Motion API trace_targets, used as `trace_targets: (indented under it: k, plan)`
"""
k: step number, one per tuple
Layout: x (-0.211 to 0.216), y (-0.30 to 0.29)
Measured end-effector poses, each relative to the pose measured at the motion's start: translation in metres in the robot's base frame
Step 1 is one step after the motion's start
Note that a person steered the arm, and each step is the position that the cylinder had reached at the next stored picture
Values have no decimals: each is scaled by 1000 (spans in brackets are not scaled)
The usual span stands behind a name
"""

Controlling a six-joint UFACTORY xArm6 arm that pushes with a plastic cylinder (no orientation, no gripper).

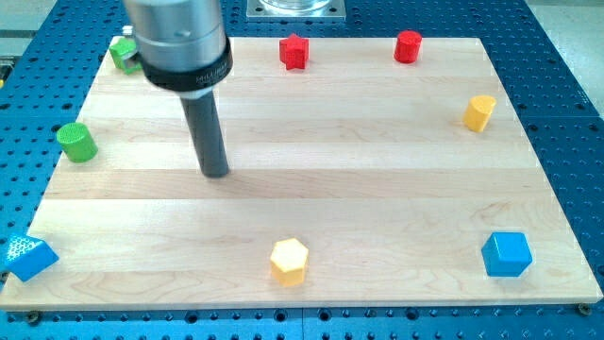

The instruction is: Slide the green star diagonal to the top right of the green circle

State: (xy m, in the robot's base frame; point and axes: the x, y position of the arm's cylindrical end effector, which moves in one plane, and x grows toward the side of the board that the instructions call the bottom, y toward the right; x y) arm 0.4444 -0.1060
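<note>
The green star (123,53) lies at the board's top left corner, partly hidden behind the arm's grey housing. The green circle (76,142), a short cylinder, stands near the left edge, below the star. My tip (217,173) rests on the board to the right of the green circle and below and right of the star, touching neither block.
A red star (294,51) and a red cylinder (408,46) sit along the top edge. A yellow heart (479,112) is at the right. A blue cube (507,254) is at bottom right, a yellow hexagon (289,261) at bottom middle, a blue triangle (30,257) at bottom left.
</note>
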Motion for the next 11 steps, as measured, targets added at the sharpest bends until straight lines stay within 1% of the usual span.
trace_targets:
  k: [1,2,3,4,5,6,7,8,9,10,11]
  plan:
    - [-49,-54]
    - [-90,-134]
    - [-114,-198]
    - [-142,-199]
    - [-186,-199]
    - [-220,-196]
    - [-213,-170]
    - [-147,-133]
    - [-114,-92]
    - [-118,-123]
    - [-147,-165]
